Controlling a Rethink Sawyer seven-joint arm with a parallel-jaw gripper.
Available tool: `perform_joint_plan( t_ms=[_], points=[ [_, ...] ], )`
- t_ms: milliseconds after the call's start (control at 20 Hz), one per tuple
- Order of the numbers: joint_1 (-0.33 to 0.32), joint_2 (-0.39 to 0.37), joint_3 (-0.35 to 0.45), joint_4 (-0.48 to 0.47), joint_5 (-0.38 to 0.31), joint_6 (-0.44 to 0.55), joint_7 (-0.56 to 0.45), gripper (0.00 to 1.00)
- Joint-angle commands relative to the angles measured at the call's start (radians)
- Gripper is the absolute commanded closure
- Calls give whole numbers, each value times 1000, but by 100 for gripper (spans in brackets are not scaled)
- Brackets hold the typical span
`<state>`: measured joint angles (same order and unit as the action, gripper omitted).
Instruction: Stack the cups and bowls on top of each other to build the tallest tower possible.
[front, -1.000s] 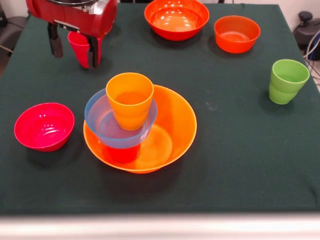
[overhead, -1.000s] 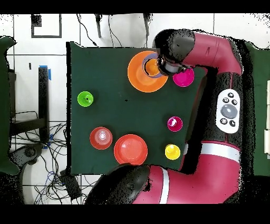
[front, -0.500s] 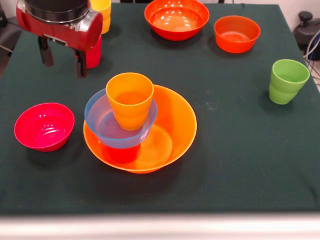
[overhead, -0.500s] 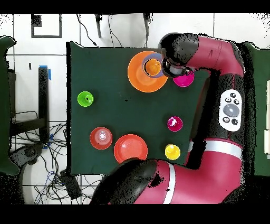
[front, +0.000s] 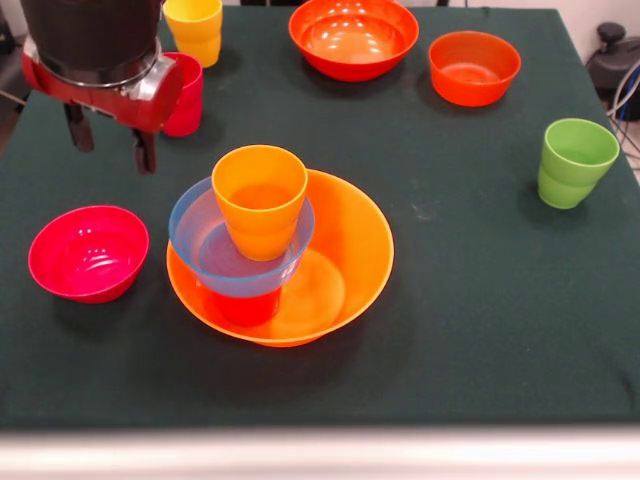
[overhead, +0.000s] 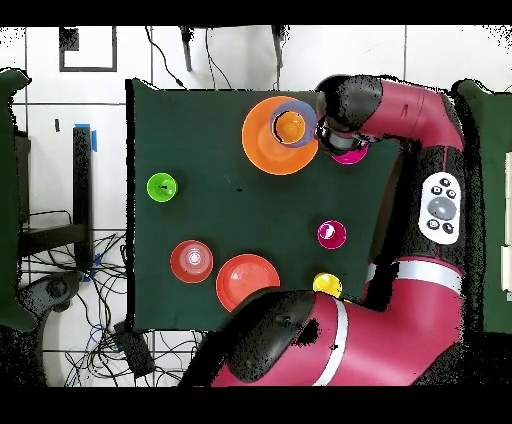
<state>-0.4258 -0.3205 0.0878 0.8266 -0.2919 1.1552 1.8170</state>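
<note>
The tower stands left of centre: a wide orange bowl (front: 345, 240) holds a red-orange cup (front: 247, 306), a light blue bowl (front: 205, 245) on it, and an orange cup (front: 260, 198) on top. My gripper (front: 108, 142) is open and empty, hanging behind and above the magenta bowl (front: 88, 252), to the tower's left. In the overhead view the arm (overhead: 345, 125) covers the gripper and part of the magenta bowl (overhead: 350, 157), next to the tower (overhead: 265, 145). The dark blue bowl is out of view.
A crimson cup (front: 187, 95) and a yellow cup (front: 195, 28) stand just behind the gripper. A large red-orange bowl (front: 353, 37) and a small orange-red bowl (front: 474, 67) sit at the far side. A green cup (front: 575, 162) stands at the right.
The gripper has moved left and down in the front view, away from the crimson cup and toward the magenta bowl. It stays open and empty. The tower has not moved.
</note>
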Motion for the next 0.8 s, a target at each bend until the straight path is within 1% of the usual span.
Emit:
perform_joint_plan(
  t_ms=[50,200,550,800],
  points=[
    [-20,106,137,-75,-100,-42,-422,0],
    [-31,117,144,-87,-105,-50,-445,0],
    [-40,131,148,-85,-107,-73,-451,0],
    [-41,163,154,-115,-110,-84,-460,0]
  ],
)
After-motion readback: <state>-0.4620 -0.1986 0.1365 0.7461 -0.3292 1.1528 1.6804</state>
